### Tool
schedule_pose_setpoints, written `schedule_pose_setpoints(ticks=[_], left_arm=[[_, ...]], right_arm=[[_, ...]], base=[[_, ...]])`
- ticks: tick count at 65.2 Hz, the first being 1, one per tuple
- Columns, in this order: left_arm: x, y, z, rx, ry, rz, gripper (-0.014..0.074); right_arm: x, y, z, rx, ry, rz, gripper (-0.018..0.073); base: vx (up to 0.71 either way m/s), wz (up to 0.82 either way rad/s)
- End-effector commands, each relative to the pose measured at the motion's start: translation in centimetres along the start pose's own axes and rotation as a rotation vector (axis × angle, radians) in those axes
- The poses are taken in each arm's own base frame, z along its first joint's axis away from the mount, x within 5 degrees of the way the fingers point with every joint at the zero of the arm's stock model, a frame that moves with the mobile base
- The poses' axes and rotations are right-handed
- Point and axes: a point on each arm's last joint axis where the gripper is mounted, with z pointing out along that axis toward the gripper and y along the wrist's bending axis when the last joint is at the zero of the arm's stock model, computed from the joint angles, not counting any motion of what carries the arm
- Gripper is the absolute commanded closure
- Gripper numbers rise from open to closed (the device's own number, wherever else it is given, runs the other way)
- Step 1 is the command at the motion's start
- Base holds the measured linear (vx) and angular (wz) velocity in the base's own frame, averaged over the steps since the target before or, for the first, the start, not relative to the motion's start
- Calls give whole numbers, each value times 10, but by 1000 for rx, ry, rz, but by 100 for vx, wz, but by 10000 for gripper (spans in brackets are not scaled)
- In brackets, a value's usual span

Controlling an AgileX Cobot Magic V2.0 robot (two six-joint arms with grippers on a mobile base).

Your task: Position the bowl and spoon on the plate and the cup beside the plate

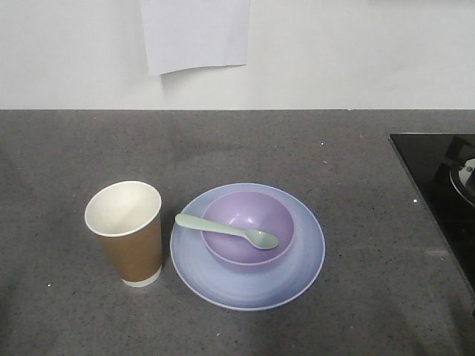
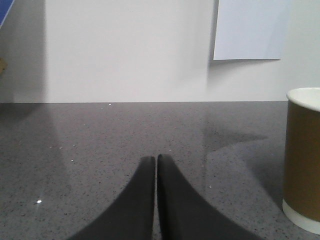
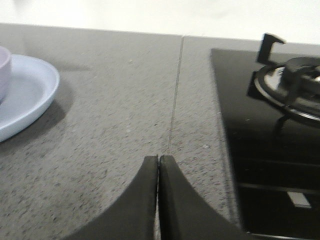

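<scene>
The lavender bowl (image 1: 249, 226) sits on the pale blue plate (image 1: 308, 259) in the middle of the counter. Across the bowl lies the mint spoon (image 1: 226, 230), scoop inside, handle over the left rim. Just left of the plate stands the brown paper cup (image 1: 126, 233), upright and empty. My left gripper (image 2: 156, 158) is shut on nothing, low over bare counter, with the cup (image 2: 302, 160) to its right. My right gripper (image 3: 158, 157) is also shut and empty, the plate (image 3: 25, 95) and a sliver of the bowl (image 3: 4, 70) off to its left. Neither gripper shows in the front view.
A black glass hob (image 1: 438, 167) with a burner (image 3: 295, 82) occupies the counter's right side, close to my right gripper. A white wall runs behind the counter with a sheet of paper (image 1: 194, 33) stuck on it.
</scene>
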Motion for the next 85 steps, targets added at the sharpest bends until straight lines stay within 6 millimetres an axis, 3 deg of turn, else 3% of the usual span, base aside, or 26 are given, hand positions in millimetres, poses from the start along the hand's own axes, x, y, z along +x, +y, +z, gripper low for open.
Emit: schedule_pose_setpoints(ticks=[1, 32, 85], left_arm=[[4, 0, 2, 7, -33, -12, 603], [4, 0, 2, 7, -33, -12, 603], [4, 0, 2, 7, -33, -12, 602]], right_arm=[[-5, -5, -4, 73, -108, 23, 564], [-13, -9, -12, 135, -274, 126, 564], [-13, -9, -12, 133, -274, 137, 564]], base=[[0, 0], [0, 0], [0, 0]])
